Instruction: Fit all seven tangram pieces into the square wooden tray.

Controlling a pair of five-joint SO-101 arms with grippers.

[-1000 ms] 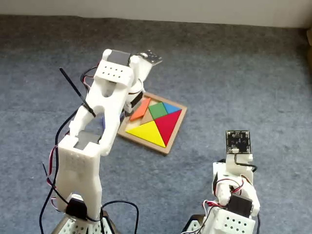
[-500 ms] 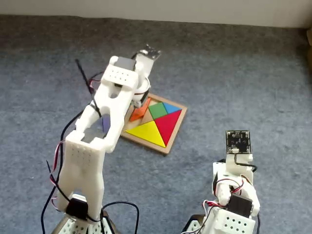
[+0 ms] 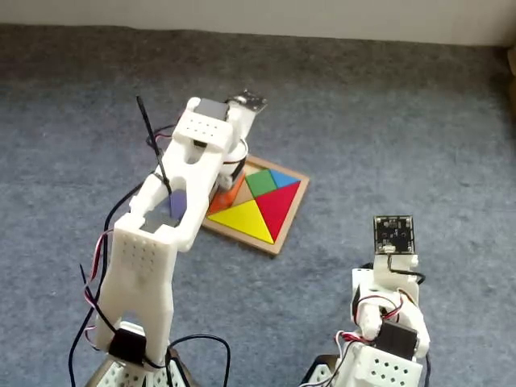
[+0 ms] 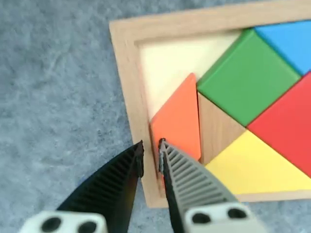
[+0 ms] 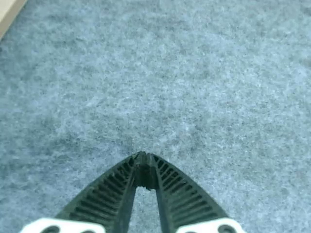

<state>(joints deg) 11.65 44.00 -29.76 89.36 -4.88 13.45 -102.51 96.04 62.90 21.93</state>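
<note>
The square wooden tray (image 3: 287,221) lies mid-table on the carpet and holds a green square (image 3: 260,183), a blue triangle (image 3: 282,177), a red triangle (image 3: 279,205) and a yellow triangle (image 3: 242,218). My left gripper (image 4: 151,145) is over the tray's rim (image 4: 127,97), part open, with one fingertip on the orange piece (image 4: 178,121). That piece lies tilted inside the tray, beside the green square (image 4: 245,82) and above the yellow triangle (image 4: 252,167). My right gripper (image 5: 144,159) is shut with nothing in it, low over bare carpet.
Bare wood (image 4: 170,63) shows in the tray's corner, and a small plain-wood triangle lies beside the orange piece. A purple-blue patch (image 3: 176,205) shows through the left arm's frame. The right arm (image 3: 387,322) sits folded at the near right.
The left arm has swung right toward the tray and pushed the orange piece toward its left corner. The right arm has not moved.
</note>
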